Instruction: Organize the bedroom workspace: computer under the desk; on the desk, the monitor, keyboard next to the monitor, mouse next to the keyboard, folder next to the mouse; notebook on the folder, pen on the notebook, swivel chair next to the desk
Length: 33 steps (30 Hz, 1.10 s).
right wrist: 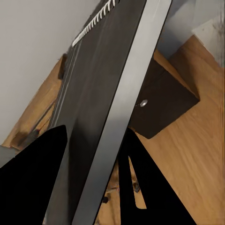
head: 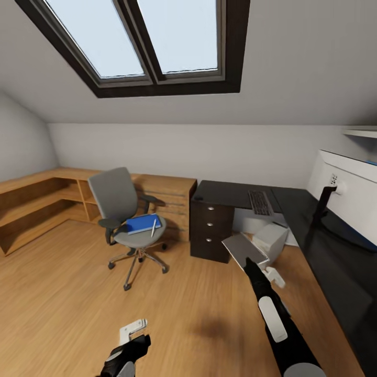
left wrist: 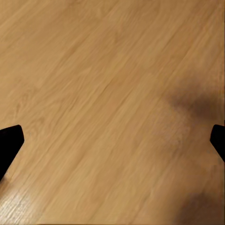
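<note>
Heading toward the desk [head: 230, 191], glossy black and L-shaped, with the notebook held up in front. Judging this a carrying step: keeping the slab clear of the drawer unit [head: 211, 230] and the desk edge, raising it above the top before moving in, and leaving bare surface beside the keyboard [head: 260, 202], since the folder [head: 140, 223] has to go underneath first.

Passing the monitor [head: 356, 193] standing on the desk's right wing, the swivel chair [head: 112, 196] well apart from the desk to the left, and the computer [head: 271, 240] sitting on the floor in the desk's corner.

Carrying the notebook [head: 242, 249]: a thin, flat dark grey rectangle with a pale edge and white spiral binding along one end, tilted rather than level. Lying on the blue folder on the chair seat: the pen [head: 154, 227].

Pinching the notebook's near edge with the right gripper [head: 247, 262]. Hanging low over bare floor with the left gripper [head: 133, 329], fingers spread and holding nothing.
</note>
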{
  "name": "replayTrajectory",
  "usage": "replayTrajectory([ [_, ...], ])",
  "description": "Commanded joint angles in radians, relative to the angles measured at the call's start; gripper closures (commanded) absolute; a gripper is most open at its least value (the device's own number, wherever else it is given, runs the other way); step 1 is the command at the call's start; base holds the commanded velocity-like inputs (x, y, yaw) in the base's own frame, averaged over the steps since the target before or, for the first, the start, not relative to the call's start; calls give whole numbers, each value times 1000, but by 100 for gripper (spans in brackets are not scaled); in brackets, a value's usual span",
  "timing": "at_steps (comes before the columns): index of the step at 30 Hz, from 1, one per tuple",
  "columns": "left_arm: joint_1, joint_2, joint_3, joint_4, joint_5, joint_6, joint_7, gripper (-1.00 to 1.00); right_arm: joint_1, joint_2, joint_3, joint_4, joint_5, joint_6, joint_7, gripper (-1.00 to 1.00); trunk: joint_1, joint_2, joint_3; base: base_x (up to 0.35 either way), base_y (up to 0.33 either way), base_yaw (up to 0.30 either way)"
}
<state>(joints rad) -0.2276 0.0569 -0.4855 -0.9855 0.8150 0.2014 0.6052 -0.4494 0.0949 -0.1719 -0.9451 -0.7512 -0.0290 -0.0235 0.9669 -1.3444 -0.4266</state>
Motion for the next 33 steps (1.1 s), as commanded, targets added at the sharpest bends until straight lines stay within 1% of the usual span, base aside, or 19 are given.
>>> replayTrajectory([
  [1, -1, 1, -5, -29, 4, 5, 8, -100, -2, 6, 0, -1, -20, -26, -35, 100, 1, -1, -1, 330, 0, 0],
  [4, -1, 1, -5, -65, 4, 9, 9, -100, -6, 12, 1, 1, -30, -75, -68, 100, 1, -1, -1, 330, 0, 0],
  [5, -1, 1, -5, -91, 4, 15, 9, -100, -7, 15, 1, 1, -34, -108, -80, 100, 1, -1, -1, 330, 0, 0],
  [6, -1, 0, -5, -105, 4, 20, 10, -100, -7, 17, 1, 1, -35, -123, -85, 100, 1, -1, -1, 330, 0, 0],
  [10, -1, 0, -5, -169, 4, 58, 10, -100, -9, 25, 1, 0, -38, -162, -95, 100, 1, -1, -1, 276, 0, 0],
  [11, -1, 0, -5, -196, 5, 78, 11, -100, -9, 28, 1, -1, -39, -174, -99, 100, 1, -1, -1, 134, 0, 0],
  [14, -1, -1, -5, -225, 8, 102, 12, -100, -9, 32, 0, 1, -39, -194, -102, 100, 1, -1, -1, 83, 0, 0],
  [16, -1, -2, -8, -224, 9, 108, 13, -100, -9, 32, 1, 2, -39, -204, -103, 100, 1, -1, -1, 40, 0, 0],
  [18, -1, -2, -14, -201, 9, 112, 13, -100, -9, 33, 2, 3, -39, -218, -102, 100, 1, -1, -1, 20, 0, 0],
  [20, -1, -2, -20, -155, 7, 114, 12, -100, -9, 34, 5, 3, -39, -228, -100, 100, 1, -1, -1, 8, 0, 0],
  [24, -1, -2, -23, -129, 7, 115, 12, -100, -8, 33, 3, -1, -39, -232, -99, 100, 1, -1, -1, 3, 0, 0],
  [33, -1, -2, -24, -126, 8, 115, 13, -100, -6, 34, 5, 0, -39, -232, -97, 100, 1, -1, 0, 0, 0, -33],
])
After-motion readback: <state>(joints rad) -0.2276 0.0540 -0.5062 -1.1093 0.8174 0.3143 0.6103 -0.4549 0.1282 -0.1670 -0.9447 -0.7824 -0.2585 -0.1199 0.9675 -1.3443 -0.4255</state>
